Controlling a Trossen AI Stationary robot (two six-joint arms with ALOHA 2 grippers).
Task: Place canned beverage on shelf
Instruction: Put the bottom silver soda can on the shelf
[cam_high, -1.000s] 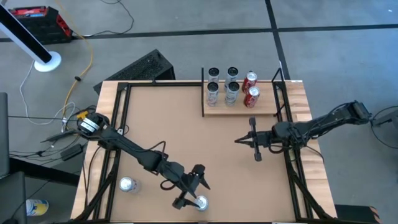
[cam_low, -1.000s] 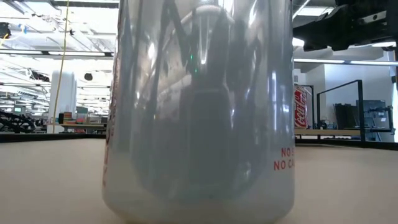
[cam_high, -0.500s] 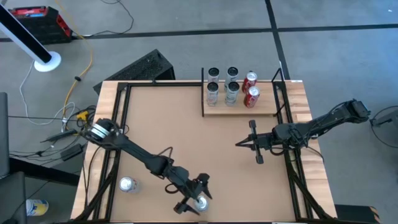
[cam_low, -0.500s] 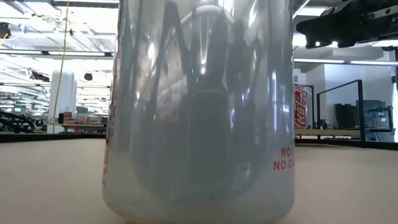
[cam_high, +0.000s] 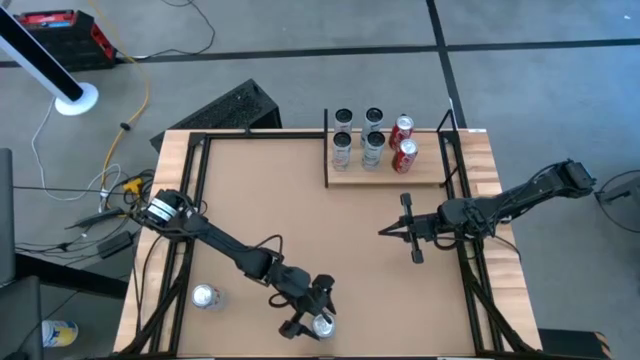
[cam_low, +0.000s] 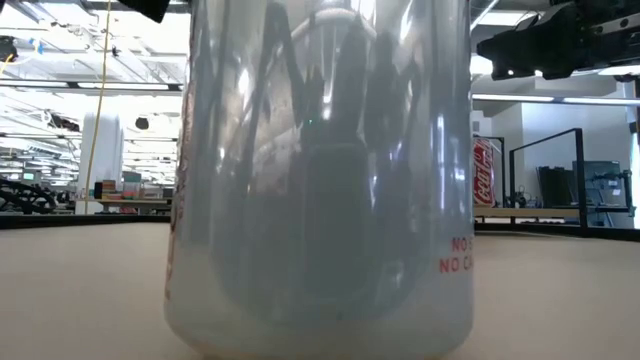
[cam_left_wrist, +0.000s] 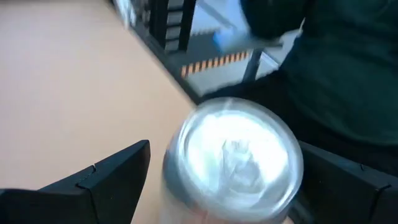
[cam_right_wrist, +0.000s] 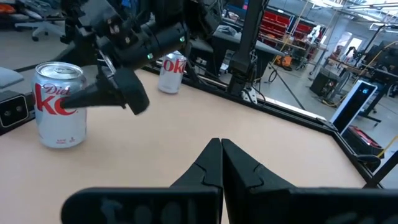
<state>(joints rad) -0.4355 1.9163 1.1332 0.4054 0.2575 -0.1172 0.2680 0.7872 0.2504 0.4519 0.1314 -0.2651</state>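
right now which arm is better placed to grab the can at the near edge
Left. Its open claw sits astride that can, one finger on each side. The right claw is shut, mid-table, away from it.

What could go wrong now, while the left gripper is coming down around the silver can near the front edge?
The left gripper is open, one finger on each side of the silver can. If it closes off-centre, the upright can may tip or slide toward the table's front edge. The shelf already carries six cans, so placing another could knock one. The right gripper waits shut near the likely route.
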